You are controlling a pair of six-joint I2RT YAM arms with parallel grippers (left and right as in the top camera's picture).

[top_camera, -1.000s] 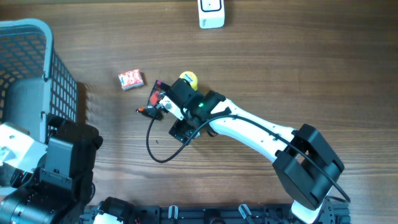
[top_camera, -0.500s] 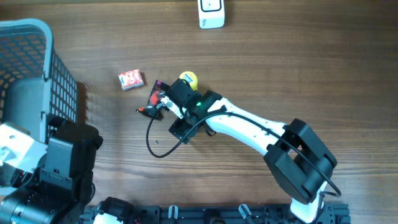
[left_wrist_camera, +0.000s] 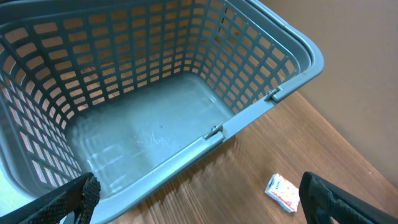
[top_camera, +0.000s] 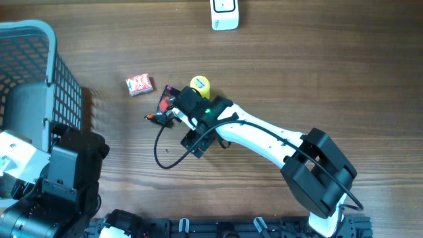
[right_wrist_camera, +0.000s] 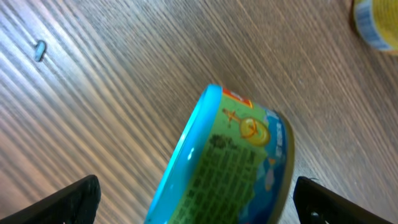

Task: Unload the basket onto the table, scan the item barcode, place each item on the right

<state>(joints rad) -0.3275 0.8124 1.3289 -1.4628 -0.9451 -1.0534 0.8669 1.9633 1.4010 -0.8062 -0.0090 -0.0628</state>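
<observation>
A round blue tin [right_wrist_camera: 231, 163] with a green printed label lies tilted on the wood. It sits between the two fingers of my right gripper [right_wrist_camera: 198, 200], which is open, with a gap showing on the left side. In the overhead view the right gripper [top_camera: 170, 110] covers this tin [top_camera: 165, 98]. A small red and white packet [top_camera: 139, 84] lies to the left of it. My left gripper [left_wrist_camera: 199, 204] is open and empty above the basket's near rim, with the packet [left_wrist_camera: 283, 191] beside its right finger.
A grey mesh basket [top_camera: 46, 39] fills the left side, and its inside [left_wrist_camera: 143, 124] holds nothing. A yellow round item [top_camera: 200, 84] lies behind the tin. A white device [top_camera: 225, 14] stands at the far edge. A black cable [top_camera: 160, 153] loops below the right wrist.
The right arm's elbow has swung a little to the left and the wrist has shifted slightly. The left arm and the objects have not moved.
</observation>
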